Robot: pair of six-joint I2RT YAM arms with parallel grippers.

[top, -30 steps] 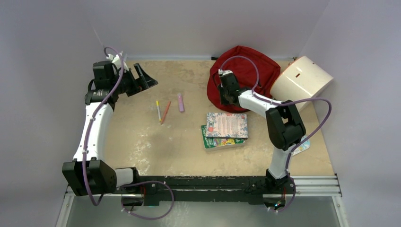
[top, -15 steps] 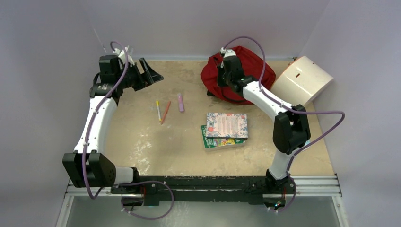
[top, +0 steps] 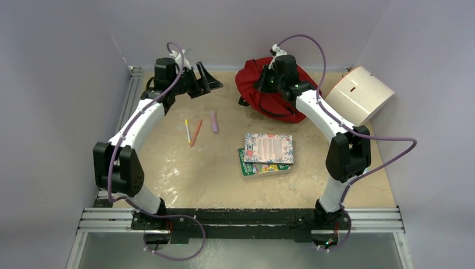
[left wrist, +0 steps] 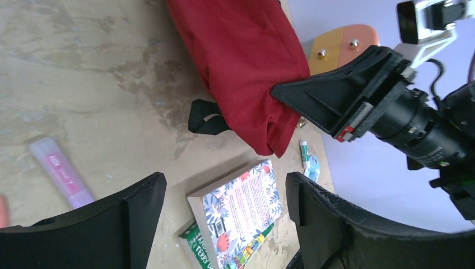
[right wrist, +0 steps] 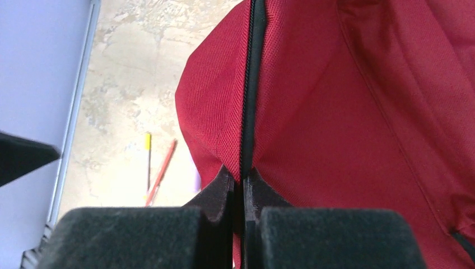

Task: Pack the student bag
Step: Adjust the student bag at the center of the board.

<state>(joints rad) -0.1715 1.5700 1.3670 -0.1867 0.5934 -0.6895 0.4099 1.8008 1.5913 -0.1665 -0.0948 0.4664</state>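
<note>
On the student bag (right wrist: 364, 112) seam, right hand (right wrist: 245, 178) tight.

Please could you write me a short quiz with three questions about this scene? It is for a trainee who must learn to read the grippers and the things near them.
1. Of the stacked floral book and green book, which lies on top?
2. True or false: the left gripper holds the student bag.
3. The right gripper is shut on:
A) the floral book
B) the bag's red fabric at its black zipper
C) the green book

Key
1. The floral book.
2. False. Its jaws stand open with nothing between them, and it is apart from the bag.
3. B.
</note>
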